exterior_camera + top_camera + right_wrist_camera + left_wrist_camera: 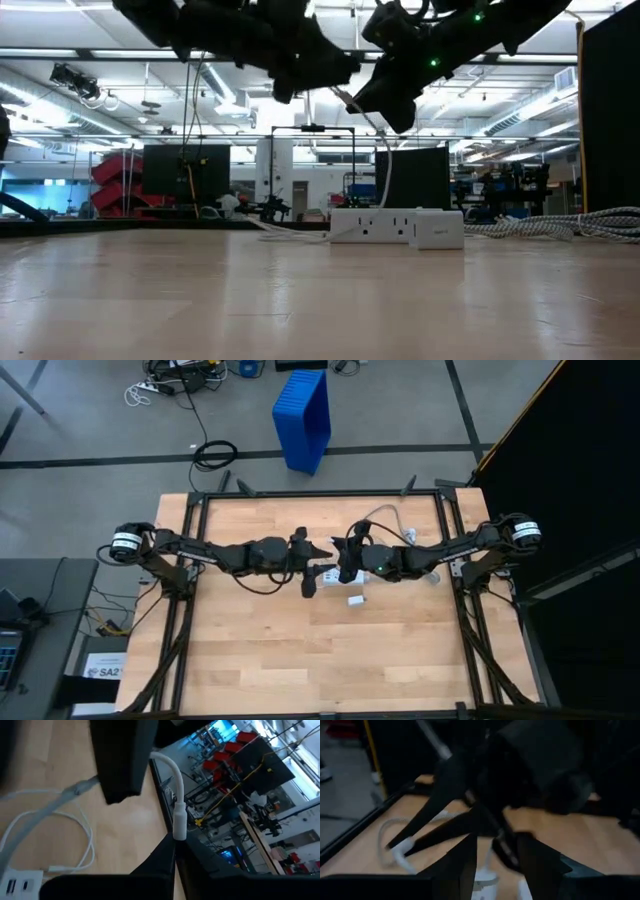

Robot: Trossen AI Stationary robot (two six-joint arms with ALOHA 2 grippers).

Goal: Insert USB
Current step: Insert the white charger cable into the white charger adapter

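I have two arms, and both meet high over the middle of the bench (250, 670). My right claw (175, 845) is pinched tight on the USB (179, 822). It holds one small plug of the thin white cable by its tip, so the cable end sticks out past my fingers. The rest of the cable bends away and hangs down toward the bench in loose loops.

My left claw (495, 865) is right beside the right one, and its fingers are apart. There is nothing between them that I can see. I think it is drawing away to leave the plug to the right claw.

The white power strip (372, 225) lies flat on the bench, under and a little behind my claws, with a small white block (438, 229) a short way in front of it. Its thick grey cord (560, 225) runs off to one side. I hold the plug up high because I still have to line it up with a slot before I push it in.
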